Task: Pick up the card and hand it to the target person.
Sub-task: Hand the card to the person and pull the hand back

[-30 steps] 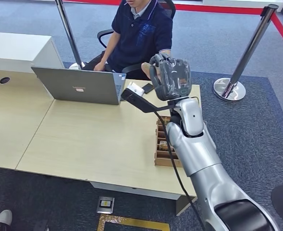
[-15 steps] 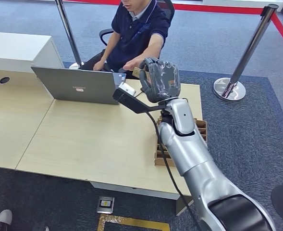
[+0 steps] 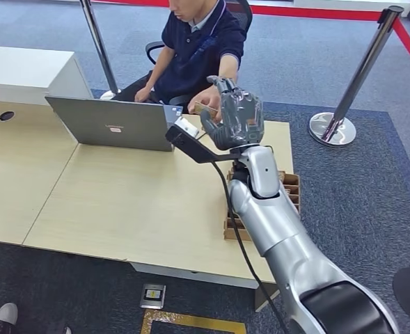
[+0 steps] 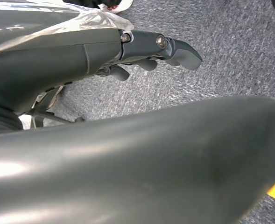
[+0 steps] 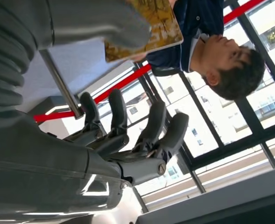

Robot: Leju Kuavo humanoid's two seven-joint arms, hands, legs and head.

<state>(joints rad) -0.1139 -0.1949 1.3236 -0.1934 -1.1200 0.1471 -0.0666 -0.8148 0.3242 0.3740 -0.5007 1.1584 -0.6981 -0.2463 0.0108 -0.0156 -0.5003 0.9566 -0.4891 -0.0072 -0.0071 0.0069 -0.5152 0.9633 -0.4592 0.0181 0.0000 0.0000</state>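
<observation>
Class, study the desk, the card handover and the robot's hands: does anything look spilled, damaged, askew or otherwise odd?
Nothing stands out. The card sits between the person's hand and the right hand; the laptop sits squarely on the table.

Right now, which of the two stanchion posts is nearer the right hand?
The post with its round chrome base on the carpet, off the desk's right end. The other post rises beyond the laptop, farther from the right hand.

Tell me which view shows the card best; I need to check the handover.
The right wrist view: the card is large there, its yellow printed face clear beside the right hand's thumb. The head view shows the card as a small sliver at the person's hand. The left wrist view looks at carpet.
</observation>
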